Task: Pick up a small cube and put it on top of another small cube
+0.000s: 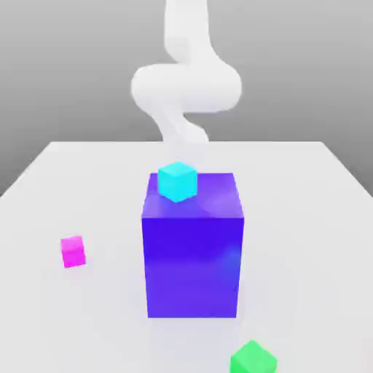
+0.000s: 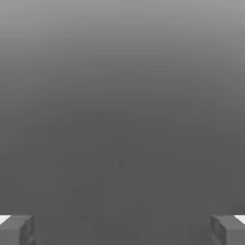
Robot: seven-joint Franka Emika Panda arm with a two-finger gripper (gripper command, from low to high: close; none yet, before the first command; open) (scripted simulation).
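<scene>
The end effector (image 2: 122,230) is spread wide and empty. A cyan cube (image 1: 178,182) sits atop the large blue block (image 1: 192,266). On the tabletop (image 1: 306,255), the magenta cube (image 1: 73,252) lies toward the exterior view's left, the green cube (image 1: 253,359) nearer the camera.

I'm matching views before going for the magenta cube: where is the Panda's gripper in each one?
Exterior view: its place and exact outline I cannot tell; the pale lower end of the white arm, behind the small cyan cube, is too washed out to say which part of the arm it is.
Hand view: gripper open, its two fingers at opposite edges, wide apart.
Shared landmark: none; no cube settles the match.
</scene>
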